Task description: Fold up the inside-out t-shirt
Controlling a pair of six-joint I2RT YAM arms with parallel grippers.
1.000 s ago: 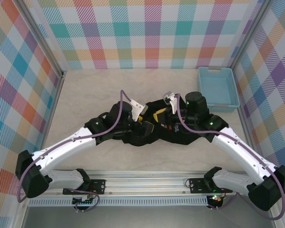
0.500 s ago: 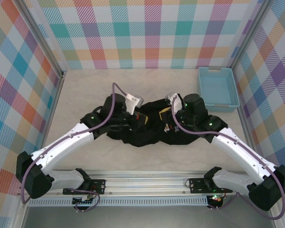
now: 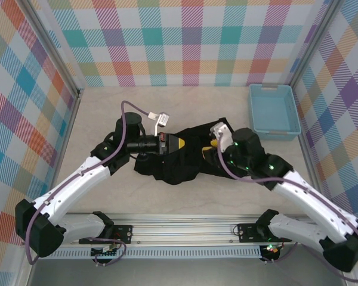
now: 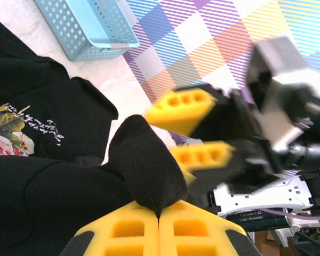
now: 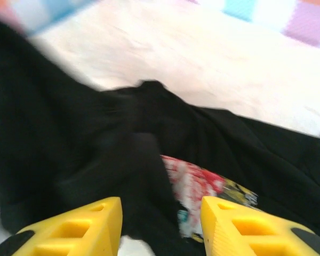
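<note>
We see t-shirt (image 3: 182,168) bunched mid-table, well left of basket (image 3: 252,113). Left gripper (image 4: 159,216) pinched tight on cloth ridge. Right gripper (image 5: 160,213) fingers parted over shirt, gripping nothing. Our read: early stage, not flattened, no fold made.

A pale, marbled beige table (image 3: 185,101) sits inside a booth of pastel plaid walls (image 3: 185,42) in teal, orange, purple and yellow. A rectangular light-blue plastic basket (image 3: 273,113) stands at the table's far right corner, close to the right wall. A silver metal rail (image 3: 185,229) runs along the table's near edge. In the left wrist view, the basket's (image 4: 85,26) sides are perforated with rows of small holes.
</note>
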